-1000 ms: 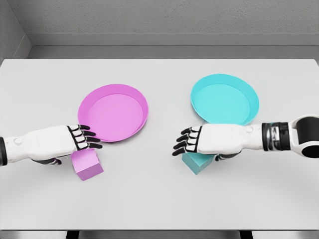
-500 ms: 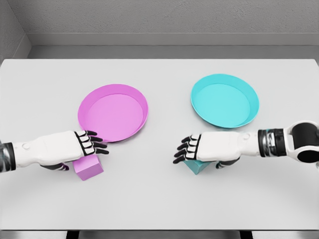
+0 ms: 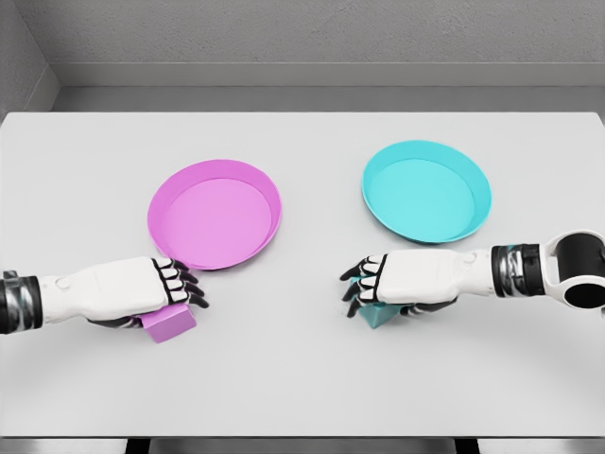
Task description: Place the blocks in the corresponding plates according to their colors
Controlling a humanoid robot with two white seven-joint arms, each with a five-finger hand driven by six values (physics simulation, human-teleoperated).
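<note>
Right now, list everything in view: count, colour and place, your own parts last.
table: one, white, fills most of the view.
pink plate: one, pink, left of centre on the table, nothing in it.
blue plate: one, turquoise, right of centre, nothing in it.
pink block: one, pink, on the table in front of the pink plate, partly under the left hand.
blue block: one, turquoise, on the table in front of the blue plate, mostly hidden under the right hand.
left hand: one, white with black fingers, curled over the pink block.
right hand: one, white with black fingers, curled over the blue block.
</note>
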